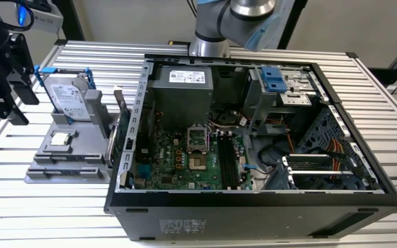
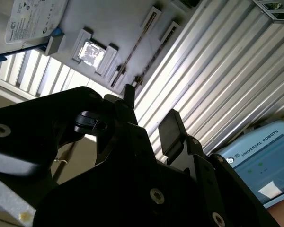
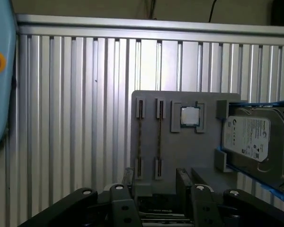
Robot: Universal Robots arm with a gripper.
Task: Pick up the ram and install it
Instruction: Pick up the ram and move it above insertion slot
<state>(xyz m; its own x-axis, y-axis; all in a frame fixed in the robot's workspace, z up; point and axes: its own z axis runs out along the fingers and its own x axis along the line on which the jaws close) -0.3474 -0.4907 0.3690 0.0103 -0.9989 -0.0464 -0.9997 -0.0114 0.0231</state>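
- Ribbed aluminium table [image 1: 33, 217] carries everything. At the exterior view's left hangs the black gripper [image 1: 12, 98], near the gray holder [image 1: 60, 173]. Both wrist views show its jaws spread apart with nothing between them.
- On the holder, the hard drive [image 1: 71, 98] stands in a blue frame and the processor chip [image 1: 60, 138] lies flat.
- The ram [image 3: 140, 139] stands on edge in a holder slot, apart from the gripper, with a second stick [image 3: 158, 139] just beside it.
- At the exterior view's right lies the open computer case [image 1: 254, 206], its motherboard exposed.
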